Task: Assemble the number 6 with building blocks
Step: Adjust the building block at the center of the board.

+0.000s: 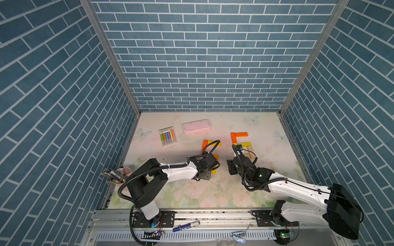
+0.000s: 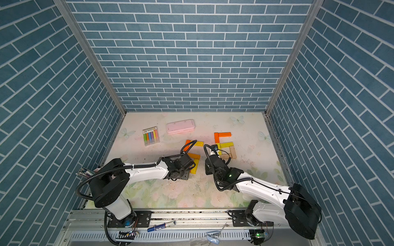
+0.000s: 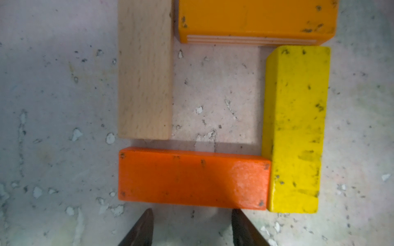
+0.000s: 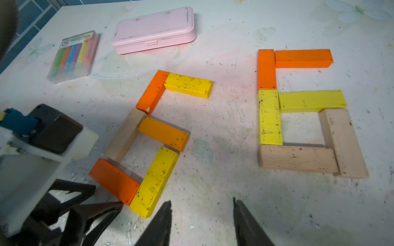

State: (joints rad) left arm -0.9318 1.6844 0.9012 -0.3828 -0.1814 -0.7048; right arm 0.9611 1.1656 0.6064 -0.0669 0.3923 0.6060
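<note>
1. The number 6 (image 4: 269, 117) lies flat on the desk (image 4: 213, 170), at the right of the right wrist picture. It has two orange bars on top, two yellow ones in the middle and two tan ones at the bottom. They touch end to end.
2. A second 6 (image 4: 163, 136) lies left of the middle in that picture. It is tilted and also has six bars.
3. The left gripper (image 3: 191, 219) shows at the bottom of the left wrist picture. Its tips are apart and hold nothing. They sit just beside the long side of an orange block (image 3: 191, 176).
4. The right gripper (image 4: 201, 204) is at the bottom of its picture. Its tips are apart with nothing between them, over bare desk.
5. A pink case (image 4: 153, 27) and a pack of chalks (image 4: 73, 55) lie at the upper left, well apart from the bars.
</note>
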